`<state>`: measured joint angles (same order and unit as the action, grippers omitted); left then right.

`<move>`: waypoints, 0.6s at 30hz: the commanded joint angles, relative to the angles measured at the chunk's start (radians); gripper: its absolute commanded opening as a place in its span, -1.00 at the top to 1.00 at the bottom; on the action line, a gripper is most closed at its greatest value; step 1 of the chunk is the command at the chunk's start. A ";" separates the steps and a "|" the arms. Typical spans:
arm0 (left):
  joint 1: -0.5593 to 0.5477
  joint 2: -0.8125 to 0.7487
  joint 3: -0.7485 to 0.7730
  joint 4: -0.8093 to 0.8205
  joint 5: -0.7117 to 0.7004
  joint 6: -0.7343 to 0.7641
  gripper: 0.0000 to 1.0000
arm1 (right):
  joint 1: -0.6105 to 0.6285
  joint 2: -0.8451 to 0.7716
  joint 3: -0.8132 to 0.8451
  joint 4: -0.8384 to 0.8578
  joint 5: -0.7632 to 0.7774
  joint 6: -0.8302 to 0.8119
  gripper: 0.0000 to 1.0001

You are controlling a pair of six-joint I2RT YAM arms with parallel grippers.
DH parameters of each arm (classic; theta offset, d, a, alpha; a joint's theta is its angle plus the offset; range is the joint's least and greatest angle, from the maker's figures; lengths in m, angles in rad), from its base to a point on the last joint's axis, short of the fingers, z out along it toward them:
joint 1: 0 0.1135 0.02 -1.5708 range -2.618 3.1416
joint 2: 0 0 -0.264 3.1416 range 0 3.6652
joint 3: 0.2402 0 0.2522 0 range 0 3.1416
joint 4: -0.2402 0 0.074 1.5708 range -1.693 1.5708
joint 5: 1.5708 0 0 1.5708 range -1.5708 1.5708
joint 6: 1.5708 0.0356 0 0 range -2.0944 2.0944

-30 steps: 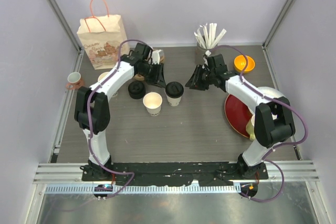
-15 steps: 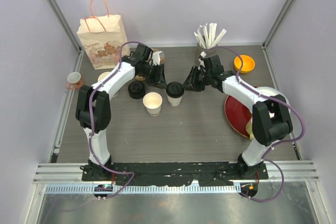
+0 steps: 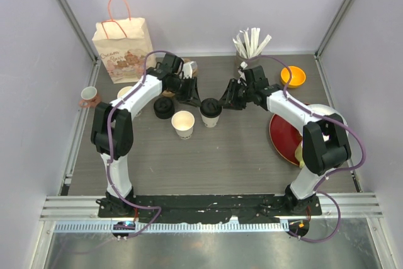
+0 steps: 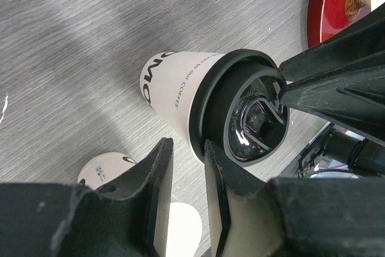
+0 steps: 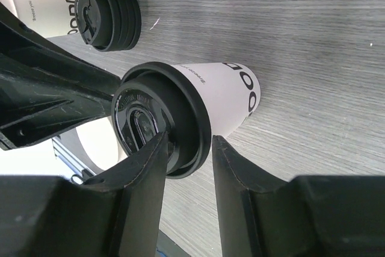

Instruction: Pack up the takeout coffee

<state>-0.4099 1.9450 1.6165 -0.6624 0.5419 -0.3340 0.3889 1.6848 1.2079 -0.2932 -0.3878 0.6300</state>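
Top external view: on the worktop [image 3: 239, 155], well apart from the paper bag [image 3: 123, 48] at its far left corner, the takeout coffee [image 3: 210, 118] stands upright between the two arms. The left tool [image 4: 187, 144] and right tool [image 5: 187, 139] meet its black lid [image 5: 159, 124] from opposite sides, jaws a little apart at the rim. Whether either pinches it I cannot tell. The lid probably needs seating, so press evenly and straight down, without tipping the cup.

Both arms [image 3: 141, 92] are showing white shells, black joints; purple cables [image 3: 156, 53] are trailing along them. End effector fingers [image 5: 138, 197] are looking matte black.
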 commanded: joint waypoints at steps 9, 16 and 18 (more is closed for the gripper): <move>-0.004 -0.024 -0.010 0.004 0.023 0.000 0.39 | -0.001 -0.033 0.110 -0.060 0.070 -0.069 0.24; -0.004 -0.038 -0.040 0.026 0.043 -0.030 0.38 | -0.004 -0.030 0.061 -0.080 0.110 -0.046 0.39; -0.004 -0.041 -0.046 0.032 0.053 -0.040 0.39 | -0.004 -0.027 0.055 -0.077 0.101 -0.039 0.39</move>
<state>-0.4103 1.9408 1.5890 -0.6518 0.5640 -0.3515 0.3878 1.6833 1.2743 -0.3691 -0.3016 0.5819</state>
